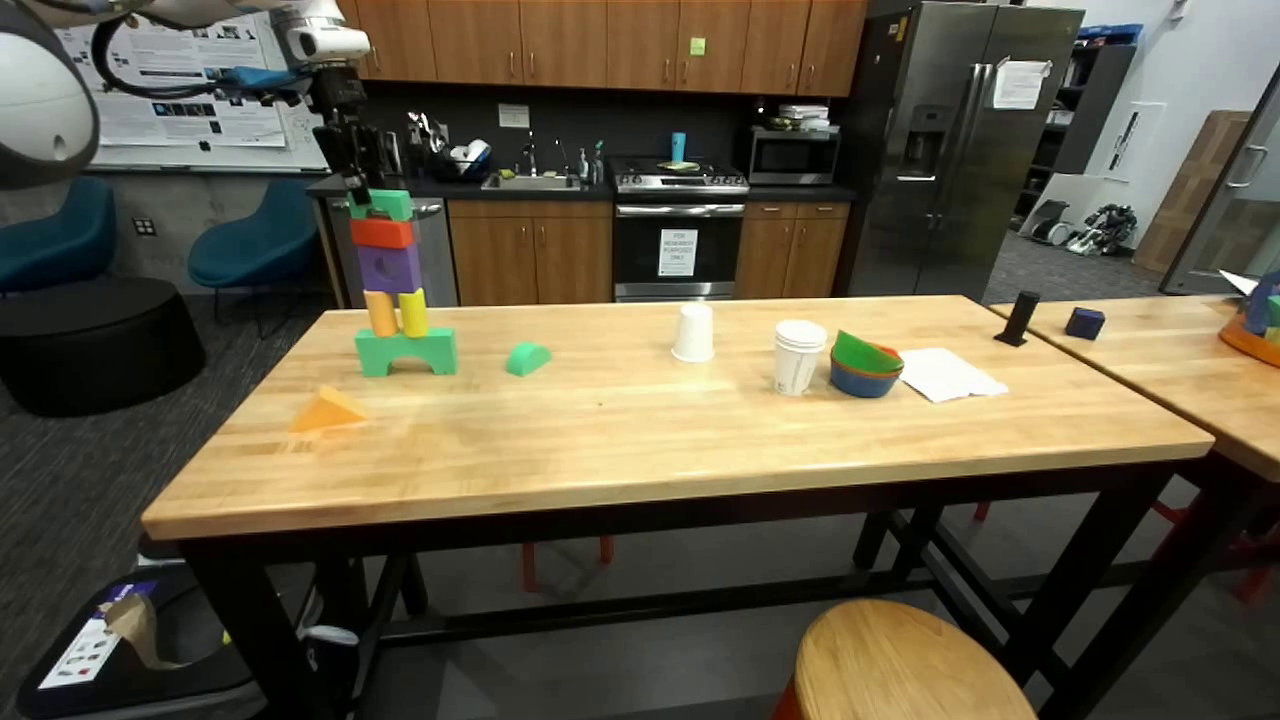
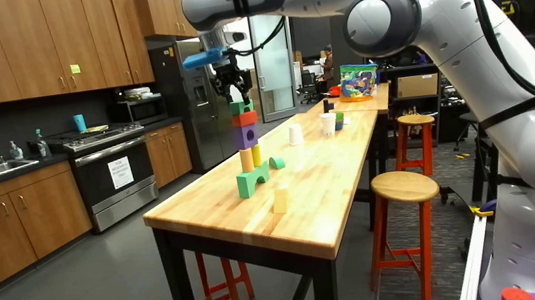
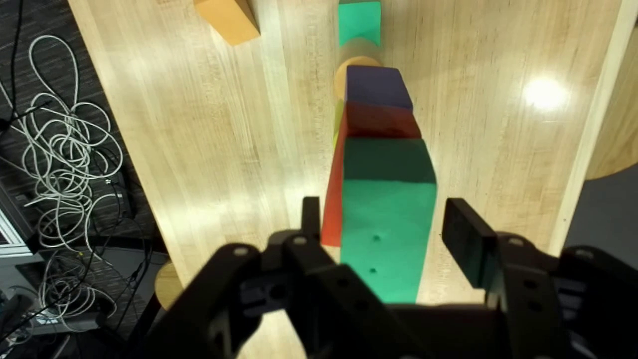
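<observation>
My gripper (image 3: 383, 222) is open above a tower of blocks, its fingers standing on either side of the topmost green block (image 3: 386, 224). Gaps show between the block and both fingers in the wrist view, so nothing is held. Beneath that block come a red block (image 1: 381, 233) and a purple block (image 1: 390, 268) with a hole. Those rest on an orange cylinder (image 1: 380, 313) and a yellow cylinder (image 1: 412, 313), which stand on a green arch (image 1: 440, 352). The tower is upright in both exterior views, with the gripper (image 2: 238, 98) at its top.
On the wooden table (image 1: 600, 450) lie an orange triangular block (image 1: 328, 410) and a green half-round block (image 1: 527, 358) near the tower. Farther along are an upturned white cup (image 1: 693, 333), stacked white cups (image 1: 797, 358), nested bowls (image 1: 865, 380) and a white napkin (image 1: 945, 375).
</observation>
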You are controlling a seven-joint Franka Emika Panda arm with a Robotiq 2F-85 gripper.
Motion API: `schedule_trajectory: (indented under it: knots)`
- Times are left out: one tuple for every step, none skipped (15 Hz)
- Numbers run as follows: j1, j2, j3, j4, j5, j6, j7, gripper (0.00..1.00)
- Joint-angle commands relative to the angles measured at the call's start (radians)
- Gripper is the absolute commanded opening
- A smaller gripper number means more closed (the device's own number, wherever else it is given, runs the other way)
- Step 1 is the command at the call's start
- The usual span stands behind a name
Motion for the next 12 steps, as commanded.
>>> schedule_trajectory:
  knots:
    - [0.0,0.0,0.0,0.001,0.0,0.0,0.0,0.66]
    - [0.0,0.0,0.0,0.001,0.0,0.0,0.0,0.66]
    - [0.0,0.001,0.0,0.001,0.0,0.0,0.0,0.66]
    - [0.0,0.001,0.0,0.002,0.0,0.0,0.0,0.66]
    - [0.0,0.001,0.0,0.002,0.0,0.0,-0.001,0.66]
    - [0.0,0.001,0.0,0.002,0.0,0.0,-0.001,0.66]
    - [0.0,0.001,0.0,0.002,0.0,0.0,-0.001,0.66]
    - [0.0,0.001,0.0,0.002,0.0,0.0,-0.001,0.66]
    - [0.0,0.001,0.0,0.002,0.0,0.0,-0.001,0.66]
    - [0.0,0.001,0.0,0.002,0.0,0.0,-0.001,0.66]
    - [0.0,0.001,0.0,0.002,0.0,0.0,-0.001,0.91]
    - [0.0,-0.005,0.002,-0.002,0.003,0.006,0.0,0.92]
